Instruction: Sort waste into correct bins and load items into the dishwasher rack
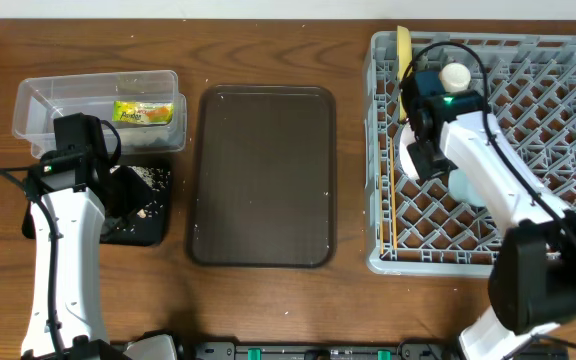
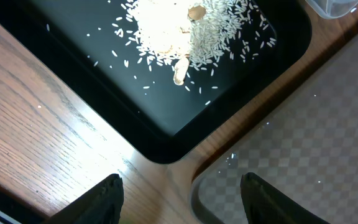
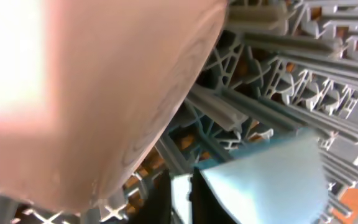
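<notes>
Left of the dark brown serving tray (image 1: 263, 175), the shallow black tray (image 1: 158, 235) lies on the table just beside the serving tray's long edge. Whitish rice-like scraps (image 2: 185, 28) form a heap in it, with single grains scattered around the heap. The left gripper (image 2: 180, 180) hangs over the near corner of the black tray, facing the gap to the serving tray. Its fingers (image 2: 107, 196) are spread apart with nothing between them.

Also left of the serving tray, on the far side of the black tray, stands the clear plastic box (image 1: 38, 100). The yellow-green wrapper (image 1: 143, 112) lies inside it.

Right of the serving tray sits the grey dishwasher rack (image 1: 558, 60).
- The yellow plate (image 1: 404, 52) stands on edge at the far end of the rack wall nearest the serving tray.
- The chopsticks (image 1: 393, 200) lie along the inside of that same wall.
- The white cup (image 1: 456, 75) and the light blue bowl (image 1: 465, 186) sit farther from the serving tray, within the rack.

The right gripper (image 1: 413, 158) is low inside the rack, between the chopsticks and the light blue bowl. The right wrist view is partly filled by a blurred pale rounded surface (image 3: 92, 93), and its jaws are nearly closed.
</notes>
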Controlling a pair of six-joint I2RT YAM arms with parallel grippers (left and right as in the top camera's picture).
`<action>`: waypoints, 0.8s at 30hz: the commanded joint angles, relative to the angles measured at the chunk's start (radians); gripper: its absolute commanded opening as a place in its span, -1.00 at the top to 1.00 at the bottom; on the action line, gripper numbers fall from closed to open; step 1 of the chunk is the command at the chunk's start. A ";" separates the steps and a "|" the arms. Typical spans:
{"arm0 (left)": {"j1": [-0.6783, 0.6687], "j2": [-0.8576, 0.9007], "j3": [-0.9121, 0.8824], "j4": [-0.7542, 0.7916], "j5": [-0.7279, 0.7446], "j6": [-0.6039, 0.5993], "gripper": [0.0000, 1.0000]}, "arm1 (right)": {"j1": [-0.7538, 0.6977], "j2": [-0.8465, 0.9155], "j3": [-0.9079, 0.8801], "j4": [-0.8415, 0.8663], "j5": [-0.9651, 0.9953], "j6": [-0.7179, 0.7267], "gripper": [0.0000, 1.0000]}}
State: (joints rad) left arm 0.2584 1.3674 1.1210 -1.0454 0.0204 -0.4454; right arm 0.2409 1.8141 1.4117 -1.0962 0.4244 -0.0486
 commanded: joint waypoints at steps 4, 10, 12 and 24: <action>0.003 0.002 -0.004 -0.005 -0.001 -0.005 -0.27 | -0.064 -0.204 0.000 0.049 -0.132 0.220 0.27; 0.003 0.002 -0.004 -0.005 -0.002 -0.005 -0.28 | -0.097 -0.315 0.000 0.064 -0.392 0.194 0.33; 0.003 0.002 -0.004 -0.005 -0.002 -0.005 -0.28 | -0.090 -0.324 -0.001 0.060 -0.512 0.130 0.55; 0.003 0.002 -0.004 -0.005 -0.002 -0.005 -0.27 | 0.148 -0.218 -0.041 0.029 -0.876 -0.011 0.98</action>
State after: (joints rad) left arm 0.2584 1.3674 1.1210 -1.0470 0.0204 -0.4454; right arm 0.3389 1.5532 1.3991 -1.0569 -0.3706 -0.0280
